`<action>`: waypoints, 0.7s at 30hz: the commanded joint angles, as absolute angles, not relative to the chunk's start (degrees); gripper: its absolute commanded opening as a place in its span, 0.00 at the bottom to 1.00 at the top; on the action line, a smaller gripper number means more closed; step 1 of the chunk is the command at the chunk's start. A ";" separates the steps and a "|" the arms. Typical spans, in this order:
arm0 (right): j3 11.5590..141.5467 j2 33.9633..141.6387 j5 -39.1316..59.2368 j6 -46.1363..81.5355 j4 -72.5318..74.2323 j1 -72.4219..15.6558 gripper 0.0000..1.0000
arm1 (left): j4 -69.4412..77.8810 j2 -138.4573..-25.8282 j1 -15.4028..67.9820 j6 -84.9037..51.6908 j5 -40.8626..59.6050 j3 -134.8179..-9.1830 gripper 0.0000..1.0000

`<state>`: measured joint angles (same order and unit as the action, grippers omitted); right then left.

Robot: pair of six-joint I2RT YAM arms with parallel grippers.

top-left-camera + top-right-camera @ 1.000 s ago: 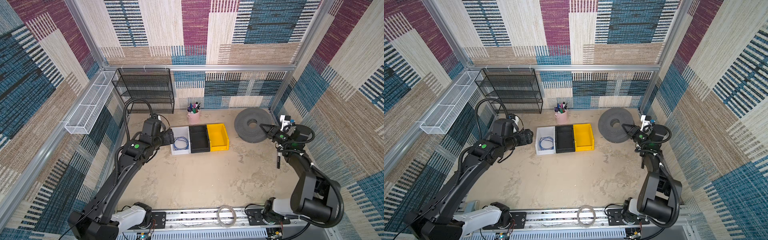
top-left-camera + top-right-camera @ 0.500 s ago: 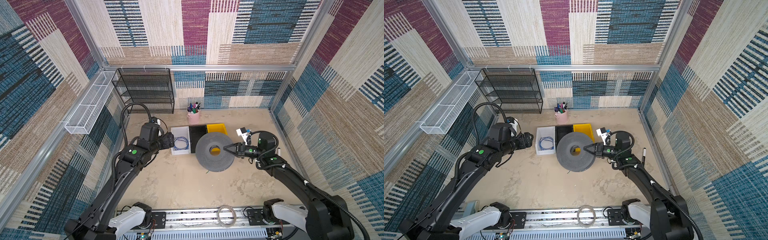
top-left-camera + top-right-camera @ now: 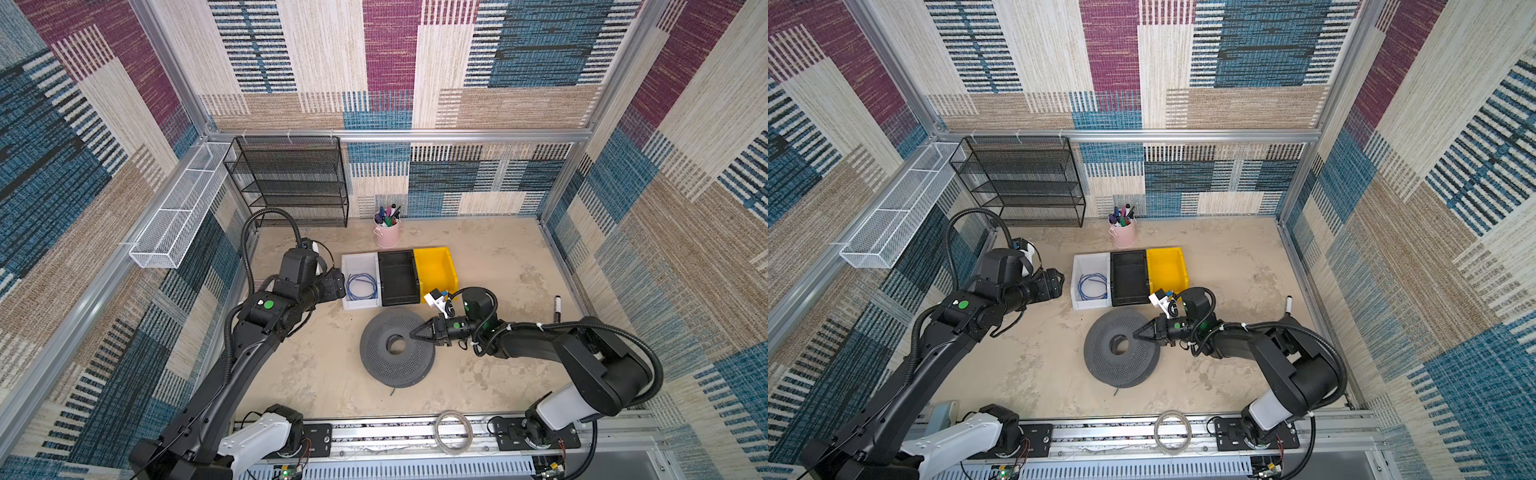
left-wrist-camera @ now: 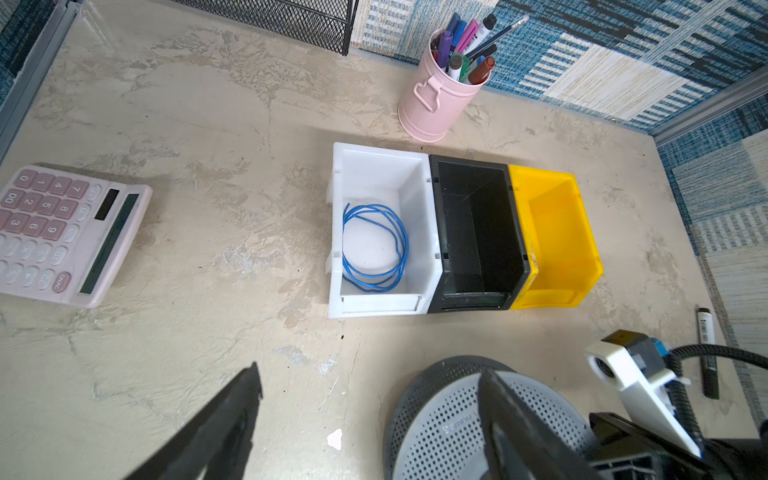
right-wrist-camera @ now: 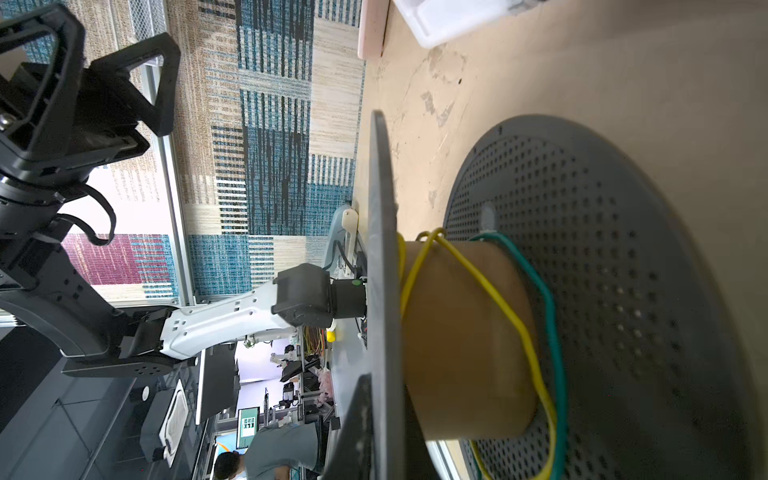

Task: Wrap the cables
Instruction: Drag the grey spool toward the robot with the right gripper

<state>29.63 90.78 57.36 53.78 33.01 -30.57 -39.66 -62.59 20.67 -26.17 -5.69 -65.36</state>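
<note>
Patchwork carpet walls close in the mottled beige tabletop, and the big change on it is the grey perforated spool. A second ago it stood at the far right by the back corner. Half a second ago it hung in front of the bins, and now it sits lower and nearer the front rail, just before the black bin.

The right pincer has travelled with it and is clamped tight on the spool's upper flange beside the hub hole. The right wrist view shows that flange edge-on between the fingers. It also shows a yellow cable and a green cable looped loosely round the brown core (whether the lower flange touches the surface cannot be told). The right arm is folded back, elbow toward the right wall, forearm running leftward to the spool.

The left arm has barely shifted and reaches forward from its base. Its left pincer is spread wide and empty just beside the white bin, where the blue cable lies coiled.
</note>
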 commanded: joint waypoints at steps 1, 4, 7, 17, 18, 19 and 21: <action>30.64 94.47 60.24 51.65 40.17 -30.76 0.00 | -41.27 -63.57 20.48 -26.72 -6.01 -66.04 0.82; 30.85 97.85 60.38 49.70 40.08 -30.68 0.00 | -42.11 -64.78 20.48 -26.70 -4.88 -66.74 0.82; 30.77 100.11 60.35 47.91 40.59 -30.61 0.00 | -42.46 -65.47 20.48 -26.81 -3.91 -67.19 0.81; 30.64 101.64 58.31 42.48 35.63 -29.64 0.23 | -45.09 -68.89 20.48 -25.93 0.11 -69.63 0.88; 31.19 100.65 57.47 41.01 33.25 -29.58 0.28 | -45.34 -69.62 20.48 -25.92 1.18 -69.85 0.86; 32.16 99.71 56.12 38.87 29.84 -29.47 0.34 | -45.68 -70.25 20.48 -26.05 1.80 -70.04 0.85; 34.54 97.29 52.52 33.21 21.00 -29.48 0.48 | -46.27 -71.38 20.48 -26.41 2.76 -70.47 0.83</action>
<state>32.45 99.48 57.60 41.80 31.16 -29.54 -44.34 -70.41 20.51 -26.13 0.25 -69.69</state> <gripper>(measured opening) 0.450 0.830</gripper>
